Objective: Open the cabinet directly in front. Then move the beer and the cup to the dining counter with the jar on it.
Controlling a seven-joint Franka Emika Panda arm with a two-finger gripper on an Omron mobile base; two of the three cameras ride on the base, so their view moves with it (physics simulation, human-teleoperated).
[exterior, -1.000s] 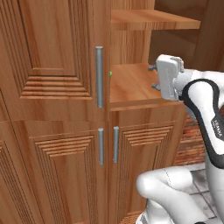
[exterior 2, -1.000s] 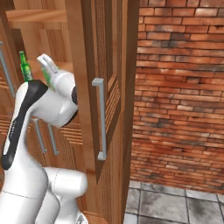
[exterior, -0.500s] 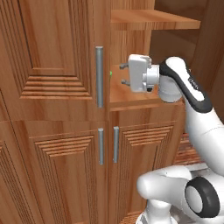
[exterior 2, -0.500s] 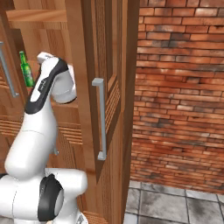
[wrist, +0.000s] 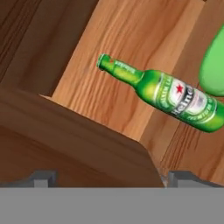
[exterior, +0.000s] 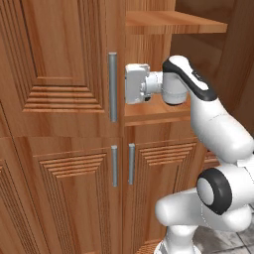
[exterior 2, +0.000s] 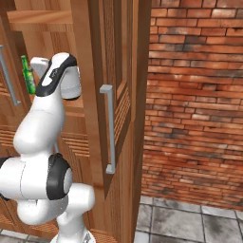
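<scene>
The gripper (wrist: 105, 179) stands at full spread with nothing between its tips, aimed into the open right half of the cabinet (exterior: 59, 74).

The likely trouble is a knock rather than a miss. The beer (wrist: 164, 94) is a tall narrow bottle, and the cup (wrist: 214, 61) stands just beside it, so a finger coming in off-line could tip either one on the shelf (exterior: 149, 111). The closed left door's edge also sits close to the hand — a wide swing could catch it.

In the hand view the beer lies ahead of the gripper, beyond the shelf's front edge and off to one side, the two well apart. In the right base view the beer (exterior 2: 27, 75) stands on the shelf, to the far side of the arm.
</scene>
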